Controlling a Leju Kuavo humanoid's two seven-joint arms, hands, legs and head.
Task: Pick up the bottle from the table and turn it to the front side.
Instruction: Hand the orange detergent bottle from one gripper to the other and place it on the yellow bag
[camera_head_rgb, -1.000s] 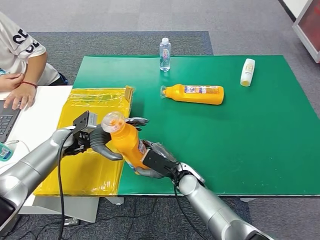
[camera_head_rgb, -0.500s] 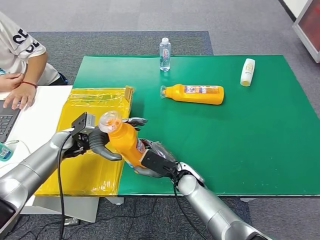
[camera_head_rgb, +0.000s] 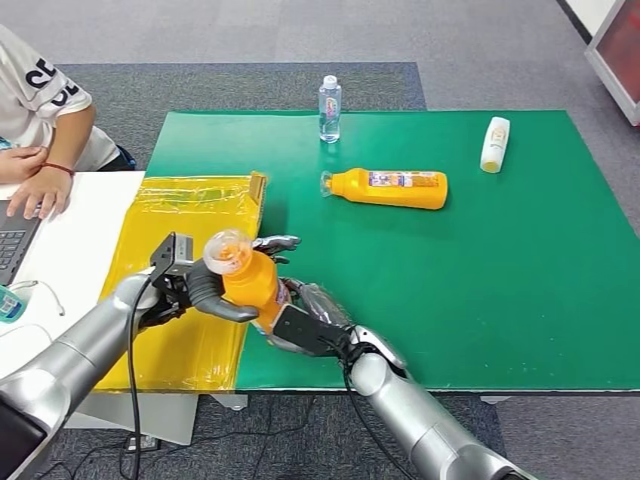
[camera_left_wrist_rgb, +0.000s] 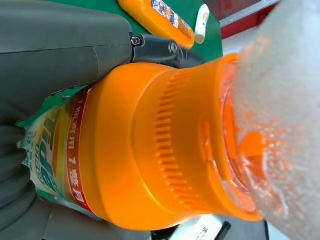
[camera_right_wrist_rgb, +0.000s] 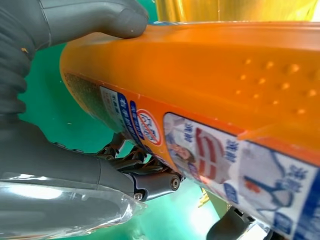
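Green table (camera_head_rgb: 490, 300), ribbed orange plastic bottle (camera_head_rgb: 253, 280) in left hand (camera_head_rgb: 204, 285) and right hand (camera_head_rgb: 306, 325)

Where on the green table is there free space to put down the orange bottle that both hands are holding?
Free: the wide green mat between the lying orange bottle and the near edge, and right of it below the white bottle. Crowded: the near-left corner, where the left hand and right hand hold the orange bottle beside the yellow taped cardboard.

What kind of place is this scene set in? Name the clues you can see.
Probably an office or lab set up for robot trials: grey carpet floor, a green-topped table with bottles laid out, and a person at a laptop on a white desk alongside.
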